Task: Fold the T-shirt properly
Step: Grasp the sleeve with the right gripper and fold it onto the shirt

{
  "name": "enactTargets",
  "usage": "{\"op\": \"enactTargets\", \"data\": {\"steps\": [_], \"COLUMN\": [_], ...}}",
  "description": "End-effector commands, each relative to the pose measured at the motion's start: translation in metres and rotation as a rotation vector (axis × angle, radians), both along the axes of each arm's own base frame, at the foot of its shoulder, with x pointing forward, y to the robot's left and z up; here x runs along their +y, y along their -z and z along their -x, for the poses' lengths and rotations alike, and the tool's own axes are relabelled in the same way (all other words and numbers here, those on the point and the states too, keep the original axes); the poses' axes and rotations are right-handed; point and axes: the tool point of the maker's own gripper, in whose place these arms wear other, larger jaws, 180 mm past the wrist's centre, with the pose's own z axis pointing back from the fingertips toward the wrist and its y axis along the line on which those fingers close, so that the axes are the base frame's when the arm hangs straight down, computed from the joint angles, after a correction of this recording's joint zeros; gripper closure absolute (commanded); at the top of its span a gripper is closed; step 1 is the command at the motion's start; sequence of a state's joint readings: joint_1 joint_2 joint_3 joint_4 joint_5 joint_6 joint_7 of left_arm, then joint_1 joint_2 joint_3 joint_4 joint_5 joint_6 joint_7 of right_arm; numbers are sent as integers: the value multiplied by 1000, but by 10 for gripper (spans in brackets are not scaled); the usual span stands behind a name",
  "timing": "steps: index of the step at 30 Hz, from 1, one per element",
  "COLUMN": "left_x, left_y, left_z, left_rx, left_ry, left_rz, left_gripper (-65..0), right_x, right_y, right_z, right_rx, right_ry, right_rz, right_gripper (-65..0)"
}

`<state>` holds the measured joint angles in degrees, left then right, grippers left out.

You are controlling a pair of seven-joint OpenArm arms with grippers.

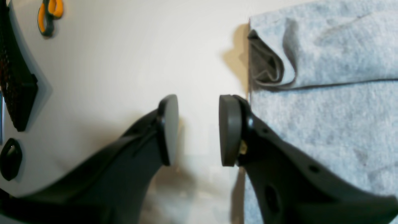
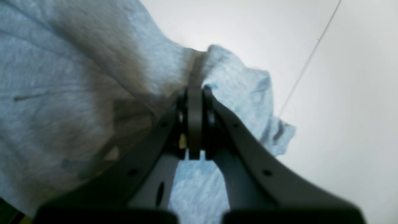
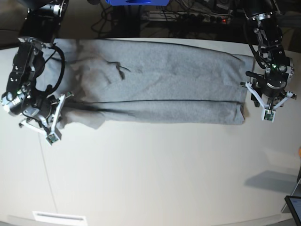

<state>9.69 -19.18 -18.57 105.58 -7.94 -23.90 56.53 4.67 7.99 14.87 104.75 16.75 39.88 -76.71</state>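
Right gripper (image 2: pixel 198 124) shut on grey T-shirt (image 2: pixel 140 62) — left gripper (image 1: pixel 199 130) open

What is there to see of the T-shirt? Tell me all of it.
The T-shirt is heather-grey, soft-looking knit fabric, with no lettering in sight. It lies stretched wide across the pale table, partly folded: a long strip is turned over along the edge nearer the base view's bottom. At the strip's end by the left tool, the fabric gapes open in a small dark pocket; that tool stands open beside it, not holding it. At the other end, the right tool is shut on the cloth, which bunches and creases there.
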Motion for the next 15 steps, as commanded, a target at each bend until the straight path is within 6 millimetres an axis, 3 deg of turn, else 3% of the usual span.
{"op": "enactTargets", "data": {"steps": [1,10,15], "left_x": [4,3,4], "left_y": [-14,-12,-12], "left_z": [-7,-6,-6], "left_rx": [-43,-40,-37], "left_ry": [4,4,4], "left_rz": [-20,-17,-18], "left_gripper": [-220,-220,-220], "right_x": [1,13,14], "right_y": [-16,5,-5], "right_z": [-7,17,27], "right_rx": [-61,-2,-29], "right_ry": [-10,-13,-21], "right_rz": [2,-31,-8], "right_gripper": [0,0,0]}}
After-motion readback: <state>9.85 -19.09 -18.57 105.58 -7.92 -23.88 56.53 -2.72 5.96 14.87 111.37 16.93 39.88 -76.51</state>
